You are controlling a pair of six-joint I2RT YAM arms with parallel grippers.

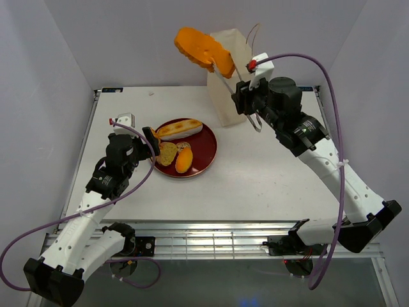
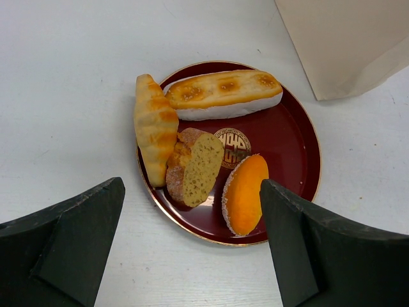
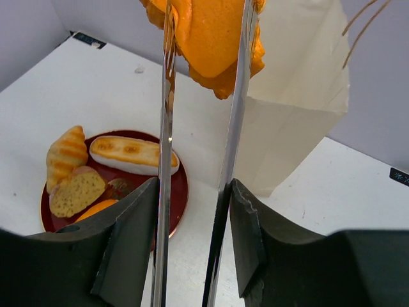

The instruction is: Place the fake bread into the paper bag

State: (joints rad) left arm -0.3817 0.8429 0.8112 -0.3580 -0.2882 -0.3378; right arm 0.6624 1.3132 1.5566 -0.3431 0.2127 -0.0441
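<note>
Three pale walls closed in your white table. Toward its far edge stood the paper bag. Your right gripper was clenched on metal tongs, which pinched an orange bread piece raised near the bag's top. Your left gripper hung released beside the dark red plate, which carried four bread pieces.

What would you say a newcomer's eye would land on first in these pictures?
The eye goes first to the big orange bread piece pinched in metal tongs, held high by the right gripper near the top of the paper bag. Next comes the dark red plate on the white table, carrying four more bread pieces, with the left gripper open beside it.
</note>
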